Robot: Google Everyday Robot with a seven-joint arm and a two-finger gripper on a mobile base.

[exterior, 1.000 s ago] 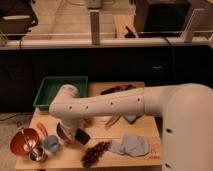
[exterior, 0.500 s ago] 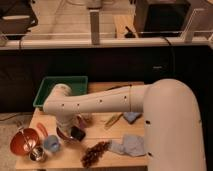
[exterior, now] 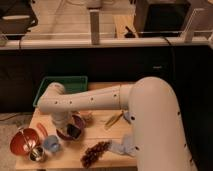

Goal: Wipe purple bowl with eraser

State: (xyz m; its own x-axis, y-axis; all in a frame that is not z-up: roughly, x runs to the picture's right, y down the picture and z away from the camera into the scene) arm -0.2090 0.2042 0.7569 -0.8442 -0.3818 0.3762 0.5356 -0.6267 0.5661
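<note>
The purple bowl sits on the wooden table, left of centre, tilted and partly covered by my white arm. My gripper reaches down into it from the arm's wrist at the left. It is shut on the eraser, a small dark block resting against the bowl's inside. The fingers themselves are mostly hidden behind the wrist.
An orange-brown bowl stands at the front left with a metal cup and a blue cup beside it. Dark grapes, a blue-grey cloth, a yellowish item and a green tray are nearby.
My forearm has swung lower and nearer to the camera and covers more of the table. The eraser has moved a little to the left with my arm.
</note>
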